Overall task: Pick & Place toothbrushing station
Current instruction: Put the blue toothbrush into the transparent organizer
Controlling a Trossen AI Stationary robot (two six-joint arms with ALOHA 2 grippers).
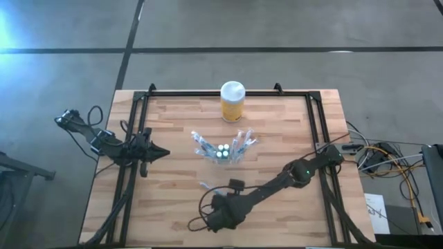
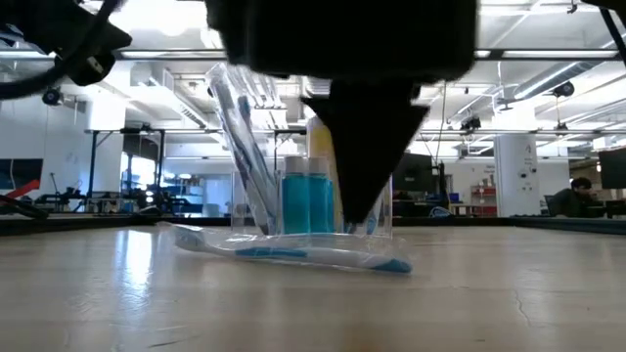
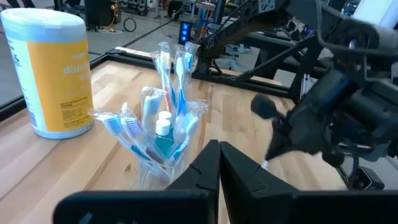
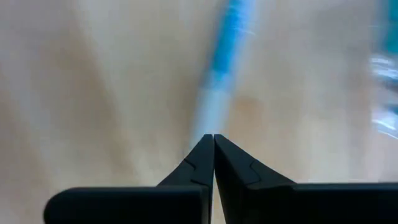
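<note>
The clear holder point(image 1: 223, 153) stands mid-table with wrapped blue-and-white toothbrushes point(image 3: 169, 74) and small white-capped tubes point(image 3: 163, 127) upright in it. One wrapped toothbrush point(image 2: 293, 252) lies flat on the wood in front of the holder, toward the near edge point(image 1: 207, 185). My right gripper point(image 4: 213, 137) is shut and points steeply down, its tips at that toothbrush's white end point(image 4: 208, 115). My left gripper point(image 3: 219, 146) is shut and hovers left of the holder point(image 1: 165, 153), holding nothing. My right gripper comes from above with shut fingertips point(image 2: 358, 221) right at the lying toothbrush's white end. Whether the tips touch the toothbrush or its wrapper, I cannot tell. The toothbrush lies flat on the table.
A yellow jar with a white lid point(image 1: 232, 102) stands behind the holder near the far edge. Black frame rails point(image 1: 138, 131) run along the table's left, right and far sides. Bare wood lies around the holder on the left and right.
</note>
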